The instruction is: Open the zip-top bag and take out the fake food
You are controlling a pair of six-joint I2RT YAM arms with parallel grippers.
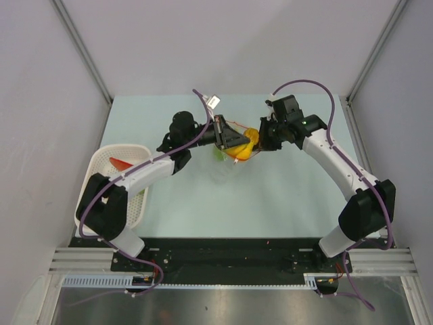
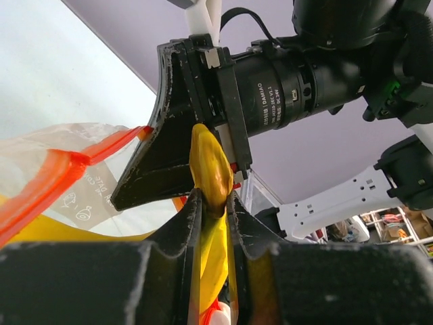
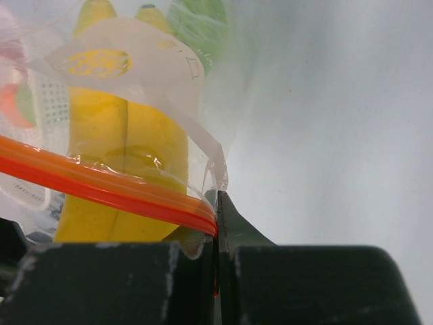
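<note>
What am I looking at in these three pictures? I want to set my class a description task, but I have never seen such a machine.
Two robot arms are bolted at a table's near edge. The overhead picture shows both from above. The other two come from cameras on each wrist, looking along that arm's pincer. The left tool is shut on a yellow toy banana, visible in its wrist view. The right tool pinches the red zip strip of a clear zip-top bag, which holds the banana and something green. A white basket on the left holds a red piece.
</note>
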